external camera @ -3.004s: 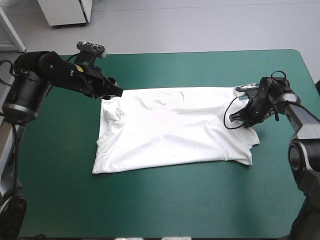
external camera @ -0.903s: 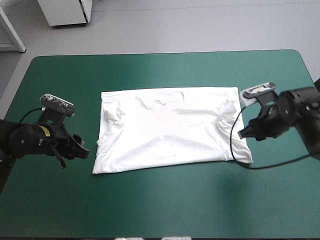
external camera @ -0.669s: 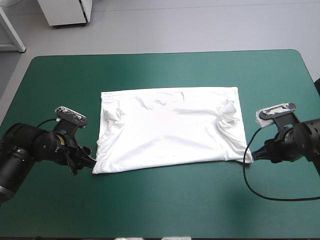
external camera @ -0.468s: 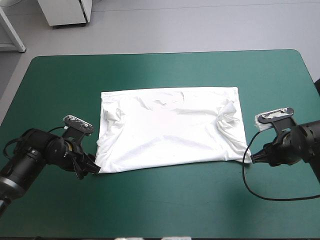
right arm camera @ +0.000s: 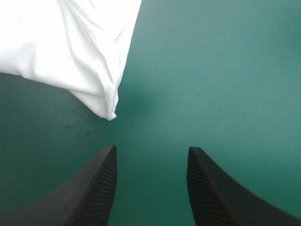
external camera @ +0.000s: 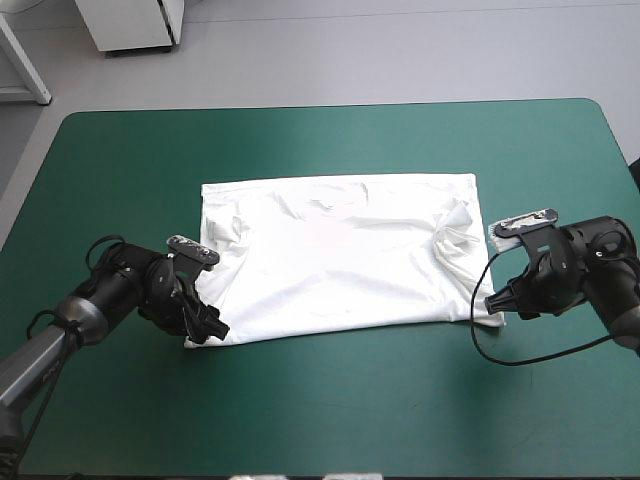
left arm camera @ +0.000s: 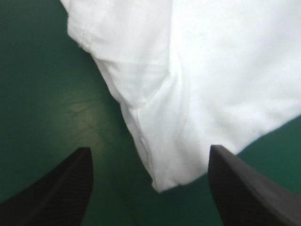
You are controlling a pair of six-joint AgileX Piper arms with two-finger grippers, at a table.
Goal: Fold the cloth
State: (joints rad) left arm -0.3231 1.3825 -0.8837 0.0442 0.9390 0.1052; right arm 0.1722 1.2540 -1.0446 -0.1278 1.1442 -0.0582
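Left fingers (left arm camera: 61, 188) stand wide apart. Right fingers (right arm camera: 89, 193) also stand apart, and neither pair clamps anything.

Item 1, surface (external camera: 330, 420): the teal-green cover is visible on all sides of the garment.

Item 2, T-shirt (external camera: 340, 255): white, lying flat as a rough rectangle at the middle of the surface, long side running left to right. Its far edge is straight. Light creases cross the upper part. A small bunched fold sits near each short edge (probably the sleeves turned inward, though this cannot be confirmed).

Item 3, arms, high view: the left arm comes in low from the near left, its fingers at the T-shirt's near-left corner. The right arm comes in from the right, its fingers at the near-right corner.

Item 4, near-left corner (left arm camera: 162, 186): the left wrist view shows its rounded tip lying on the cover in the gap between the left fingers, touching neither. A seam runs up from it.

Item 5, near-right corner (right arm camera: 110, 115): the right wrist view shows it just ahead of the right fingers, off toward one of them. It is clear of both tips, with bare cover between.
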